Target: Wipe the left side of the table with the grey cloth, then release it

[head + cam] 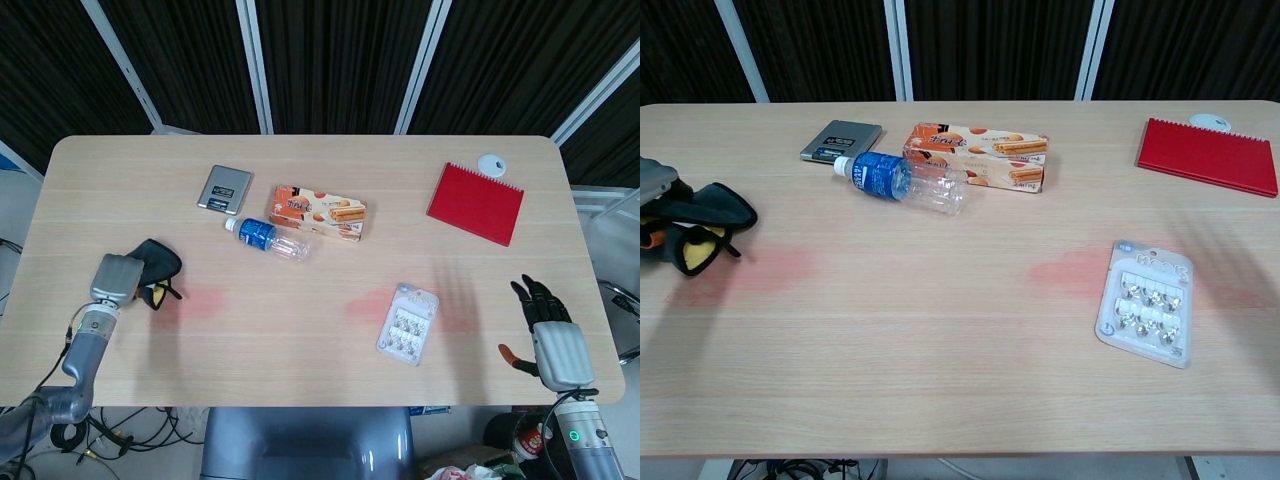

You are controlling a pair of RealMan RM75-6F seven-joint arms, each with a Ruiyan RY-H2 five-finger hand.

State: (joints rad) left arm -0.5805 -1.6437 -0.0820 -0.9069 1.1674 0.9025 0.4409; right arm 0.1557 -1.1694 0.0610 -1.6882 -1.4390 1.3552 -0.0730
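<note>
L hand [116, 277] gripping grey cloth [157, 266] on table [300, 340] left side, R hand [555, 335] open

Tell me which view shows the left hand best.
The head view: the whole left hand shows from above, resting on the cloth, with its forearm trailing toward the near edge. The chest view catches only a sliver of the hand at the frame's left edge, above the cloth.

surface [300, 340]: pale wood | cloth [155, 267] 9 o'clock | scale [224, 188] 11 | bottle [267, 238] on its side and biscuit box [317, 211] centre, just apart | notebook [476, 202] 2, white disc [491, 163] at its far edge | blister pack [408, 323] 4
</note>
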